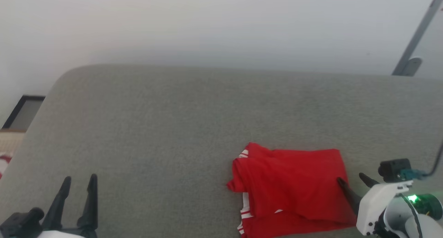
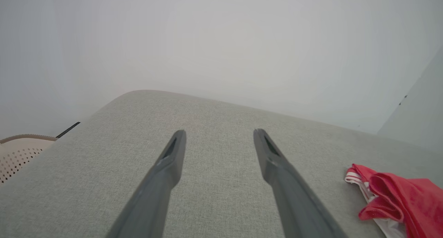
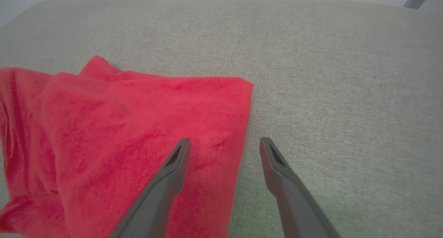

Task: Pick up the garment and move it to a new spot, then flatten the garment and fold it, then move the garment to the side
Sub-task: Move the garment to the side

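Observation:
The red garment lies folded on the grey cushioned surface, right of the middle, with striped white bands showing at its left edge. My right gripper is open at the garment's right edge; in the right wrist view one finger is over the red cloth and the other over the grey fabric, gripper empty. My left gripper stands open and empty at the lower left, far from the garment. The left wrist view shows that gripper above bare fabric, with the garment at the lower right.
A pale wall rises behind the surface. A grey metal strut leans at the upper right. Off the left edge are a dark-framed panel and a beige perforated basket. Bare grey fabric spreads left of the garment.

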Tool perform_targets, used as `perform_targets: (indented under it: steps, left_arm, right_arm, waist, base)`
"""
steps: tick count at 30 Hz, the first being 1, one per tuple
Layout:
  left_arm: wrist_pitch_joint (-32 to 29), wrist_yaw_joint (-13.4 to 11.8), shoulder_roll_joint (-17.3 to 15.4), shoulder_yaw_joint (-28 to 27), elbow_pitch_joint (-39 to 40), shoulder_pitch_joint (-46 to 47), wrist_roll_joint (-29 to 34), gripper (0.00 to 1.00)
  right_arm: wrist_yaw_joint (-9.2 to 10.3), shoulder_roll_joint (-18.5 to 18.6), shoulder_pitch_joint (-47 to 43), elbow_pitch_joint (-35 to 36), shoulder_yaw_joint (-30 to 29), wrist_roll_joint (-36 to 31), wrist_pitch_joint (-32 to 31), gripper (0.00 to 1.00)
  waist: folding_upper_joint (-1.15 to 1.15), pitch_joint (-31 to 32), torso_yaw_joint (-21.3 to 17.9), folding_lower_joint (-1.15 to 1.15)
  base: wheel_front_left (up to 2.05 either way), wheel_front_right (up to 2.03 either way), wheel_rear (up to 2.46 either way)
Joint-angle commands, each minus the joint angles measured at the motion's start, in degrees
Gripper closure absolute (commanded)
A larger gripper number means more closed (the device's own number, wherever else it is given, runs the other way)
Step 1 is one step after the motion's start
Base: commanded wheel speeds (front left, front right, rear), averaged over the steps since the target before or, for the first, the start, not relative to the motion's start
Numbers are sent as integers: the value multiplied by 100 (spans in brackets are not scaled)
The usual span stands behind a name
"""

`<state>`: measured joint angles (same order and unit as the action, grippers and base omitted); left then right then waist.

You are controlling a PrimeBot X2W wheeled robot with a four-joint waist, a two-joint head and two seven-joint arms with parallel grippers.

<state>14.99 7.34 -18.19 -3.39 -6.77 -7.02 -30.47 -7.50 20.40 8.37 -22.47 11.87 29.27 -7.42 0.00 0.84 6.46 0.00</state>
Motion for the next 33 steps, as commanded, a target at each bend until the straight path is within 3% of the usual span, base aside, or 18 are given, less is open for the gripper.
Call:
perform_targets:
  steps: [1, 14, 15, 16, 17, 33]
  left_arm:
    - [22, 15, -2, 34, 14, 97, -7, 0]
    - [22, 15, 61, 323, -88, 493, -124, 0]
    - [22, 15, 65, 338, -95, 515, -135, 0]
    - [22, 15, 68, 353, -101, 532, -136, 0]
    - [22, 15, 70, 363, -109, 542, -141, 0]
    - [22, 16, -32, 498, -51, 934, -125, 0]
  right_arm:
    - [3, 31, 114, -82, 52, 37, -173, 0]
    - [1, 147, 837, -847, 406, 786, -2337, 0]
    - [1, 142, 862, -875, 454, 857, -2521, 14]
    - [0, 167, 884, -865, 532, 876, -2664, 64]
    - [0, 199, 907, -850, 567, 914, -2764, 100]
    - [7, 697, 1464, -212, 171, 626, -2869, 100]
  waist:
    - [0, -129, 110, 0]
    - [0, -569, 457, 0]
    - [0, -583, 469, 0]
    - [0, -598, 481, 0]
    - [0, -610, 491, 0]
    - [0, -782, 222, 0]
  base:
    - [0, 0, 0]
    - [0, 0, 0]
    - [0, 0, 0]
    - [0, 0, 0]
    - [0, 0, 0]
    - [0, 0, 0]
